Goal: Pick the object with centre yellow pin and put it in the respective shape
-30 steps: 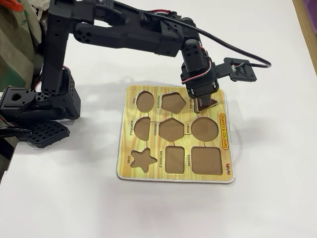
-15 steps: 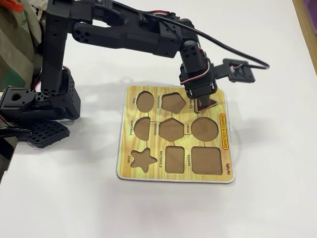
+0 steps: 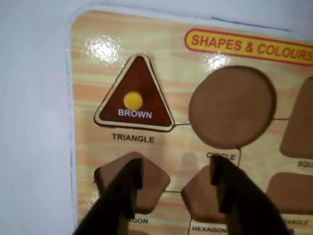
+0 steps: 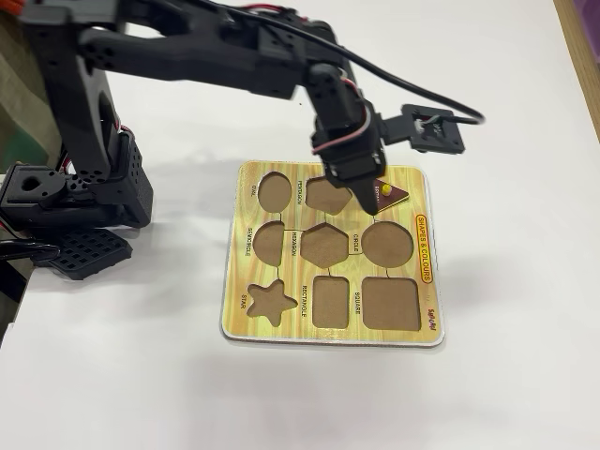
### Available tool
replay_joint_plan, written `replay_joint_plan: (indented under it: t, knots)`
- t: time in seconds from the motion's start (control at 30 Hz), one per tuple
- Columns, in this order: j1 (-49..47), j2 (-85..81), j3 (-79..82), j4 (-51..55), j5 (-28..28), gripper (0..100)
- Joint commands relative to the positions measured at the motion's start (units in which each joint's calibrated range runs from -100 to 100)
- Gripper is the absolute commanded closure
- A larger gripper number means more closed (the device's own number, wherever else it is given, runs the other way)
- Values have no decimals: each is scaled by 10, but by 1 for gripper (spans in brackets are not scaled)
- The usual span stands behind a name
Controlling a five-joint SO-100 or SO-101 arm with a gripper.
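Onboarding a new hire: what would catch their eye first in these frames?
Probably the brown triangle with its yellow knob, seated in the triangle recess at the far right corner of the yellow puzzle board in the fixed view. It is the only filled recess. Next, the black tool hanging open over the pentagon and hexagon cutouts, holding nothing.

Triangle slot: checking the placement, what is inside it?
The brown triangle with its yellow knob lies in it, filling it; the slot floor is covered. The end effector is open.
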Motion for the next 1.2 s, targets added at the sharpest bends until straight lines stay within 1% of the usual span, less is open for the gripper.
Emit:
replay_joint_plan:
  t: [0.0, 0.2, 0.43, 0.57, 0.8, 1.0, 1.1, 1.17]
  knots:
    - [6, -116, 35, -7, -1, 84]
    - [7, -254, 117, -7, -1, 84]
    - [9, -391, 177, 1, -2, 84]
    - [9, -483, 248, 1, -2, 84]
    - [11, -704, 409, 1, -3, 83]
    - [45, -923, 567, 1, -54, 84]
    - [47, -1033, 657, 1, -56, 83]
    - [47, -1062, 701, 2, -56, 83]
